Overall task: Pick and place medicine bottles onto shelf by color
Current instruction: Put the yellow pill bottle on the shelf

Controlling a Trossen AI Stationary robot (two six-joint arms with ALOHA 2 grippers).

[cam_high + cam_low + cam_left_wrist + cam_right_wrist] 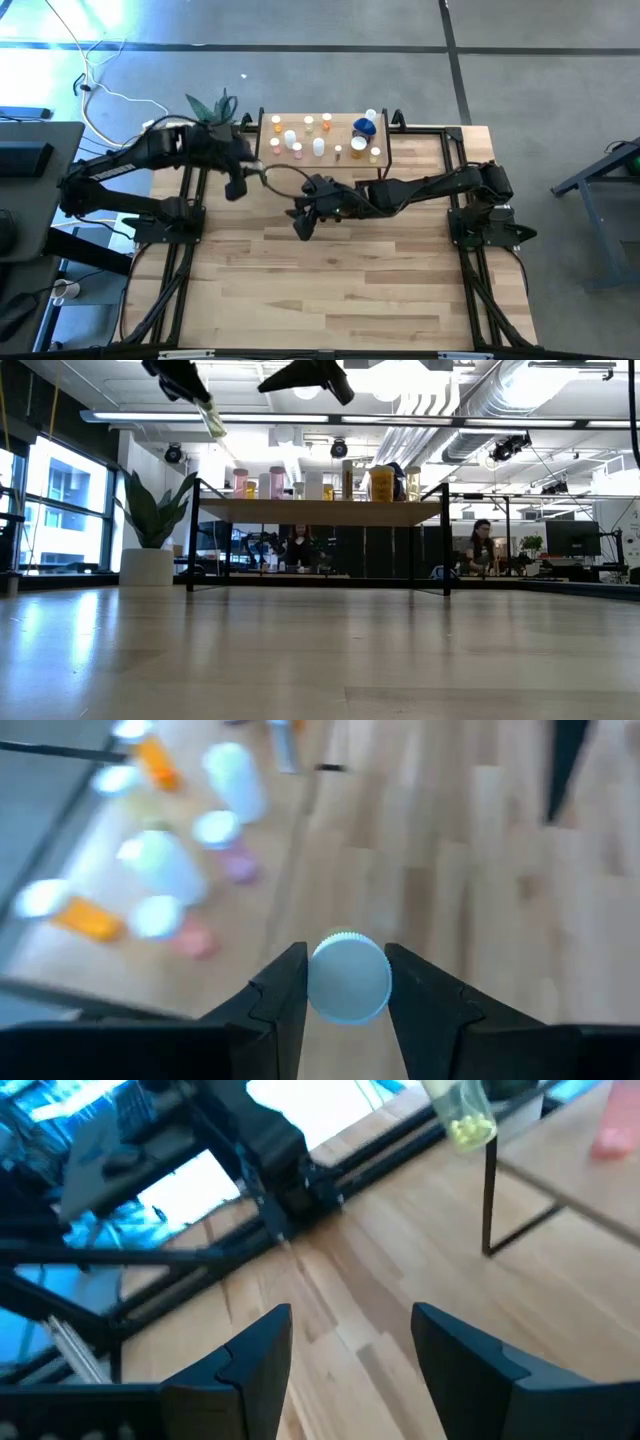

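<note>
My left gripper [345, 956] is shut on a yellow-green medicine bottle [212, 418] and hovers high over the table just in front of the shelf's left end [255, 172]. The shelf [345, 160] is a small light-wood board on black legs at the table's far side. Several white, pink, orange and yellow bottles stand upright on it, along with a larger orange one and a blue object [365, 127]. My right gripper [350, 1350] is open and empty. It sits raised above the table in front of the shelf's middle [300, 222]. My left gripper pinches the yellow-green bottle between its two fingers at the white-capped upper end [348, 982], coming from above and pointing down. The bottle is lifted clear and hangs below the fingers, slightly tilted, with its lower part [462, 1120] showing small yellow-green pills.
A potted green plant [215, 105] stands at the shelf's left. Black frame rails [185, 230] run along both table sides. Bare wood [330, 290] stretches from the shelf to the near edge. People sit in the room beyond [480, 545].
</note>
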